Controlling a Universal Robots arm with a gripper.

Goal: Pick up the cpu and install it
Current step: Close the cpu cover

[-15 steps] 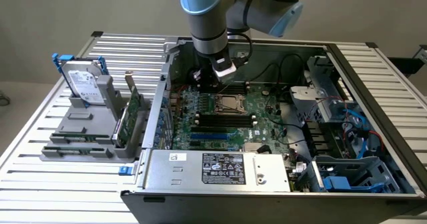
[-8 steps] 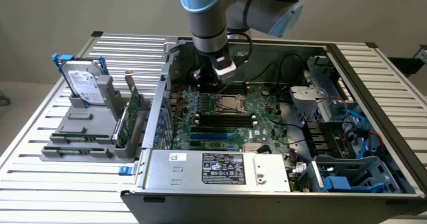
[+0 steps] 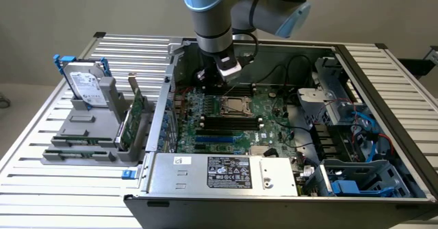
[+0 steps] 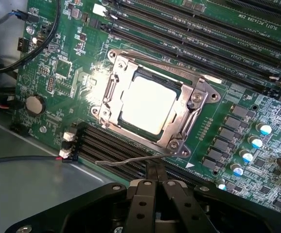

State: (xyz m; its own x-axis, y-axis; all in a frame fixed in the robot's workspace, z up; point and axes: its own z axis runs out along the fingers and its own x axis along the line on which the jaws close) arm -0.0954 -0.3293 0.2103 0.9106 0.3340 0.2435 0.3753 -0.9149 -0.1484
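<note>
The cpu (image 4: 148,104) lies flat in the metal socket frame (image 4: 191,99) on the green motherboard, its silvery top glaring under the light. In the exterior view the socket (image 3: 233,106) sits mid-board inside the open computer case. My gripper (image 4: 155,175) hangs just above the board beside the socket, its black fingers (image 4: 141,199) pressed together with nothing between them. Their tips are close to the thin wire lever (image 4: 126,160) that sticks out along the socket's edge. In the exterior view the gripper (image 3: 222,79) is a little behind the socket.
Black memory slots (image 4: 106,145) flank the socket on both sides. A grey power supply (image 3: 226,172) covers the left half of the case front. Black cables (image 4: 43,34) hang near the board. A hard drive with blue handles (image 3: 85,83) stands in a grey rack on the exterior view's left.
</note>
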